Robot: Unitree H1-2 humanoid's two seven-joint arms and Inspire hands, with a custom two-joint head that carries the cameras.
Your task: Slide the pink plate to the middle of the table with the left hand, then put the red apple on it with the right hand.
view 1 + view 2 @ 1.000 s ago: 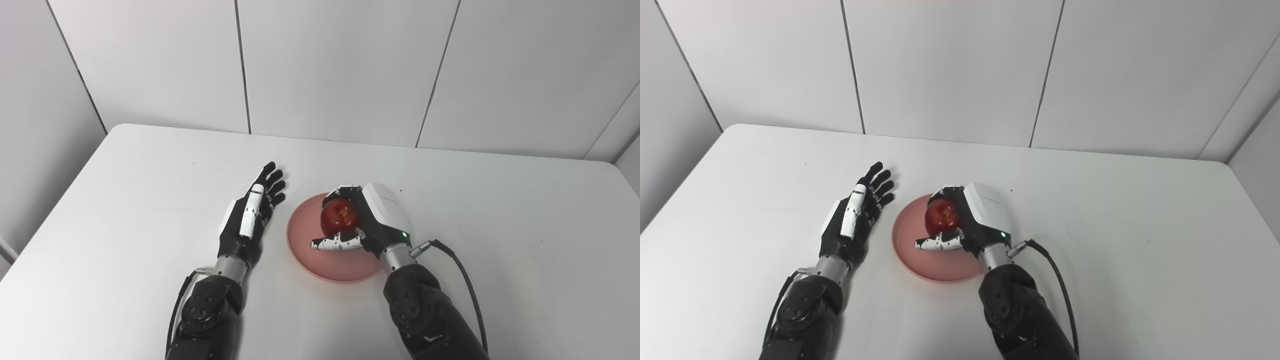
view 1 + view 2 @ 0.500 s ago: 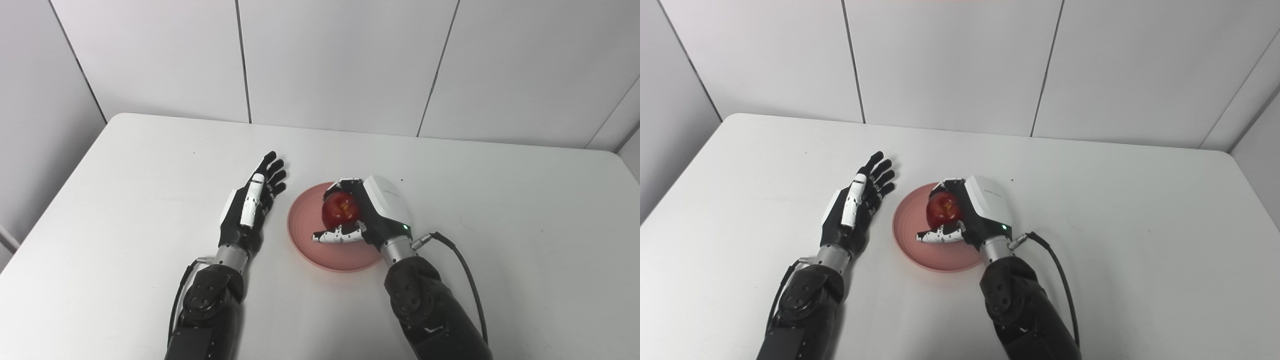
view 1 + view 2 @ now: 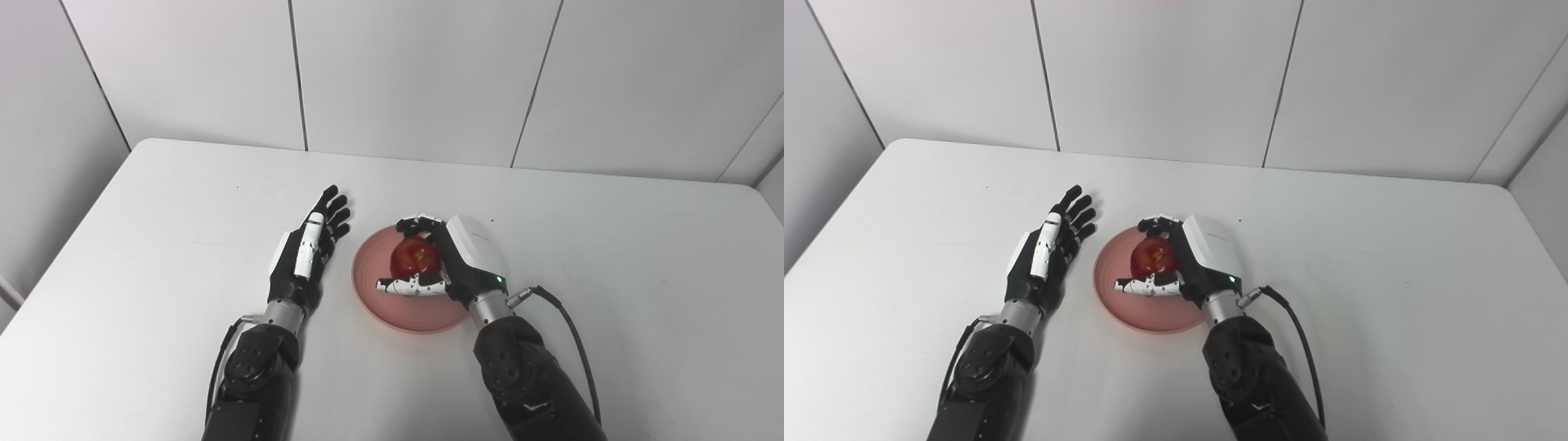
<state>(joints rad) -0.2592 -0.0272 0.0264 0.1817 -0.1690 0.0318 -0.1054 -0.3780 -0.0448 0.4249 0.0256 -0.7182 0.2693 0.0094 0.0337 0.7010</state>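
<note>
The pink plate (image 3: 371, 277) lies near the middle of the white table (image 3: 612, 257). The red apple (image 3: 416, 257) sits on it, near its middle. My right hand (image 3: 467, 256) cups the apple from the right. Its fingers (image 3: 416, 223) arch over the apple's top with a small gap, and its thumb (image 3: 407, 285) stretches along the near side, so the hand looks open around the fruit. My left hand (image 3: 305, 256) lies flat and open on the table, just left of the plate and not touching it.
A black cable (image 3: 569, 331) loops from my right wrist over the table. Grey wall panels (image 3: 416, 73) rise behind the table's far edge. Bare tabletop spreads to the far left and far right.
The camera tilted a second ago, shifting the whole picture. Since then my right hand's fingers have lifted off the apple and the thumb has stretched out. The apple sits lower, on the plate.
</note>
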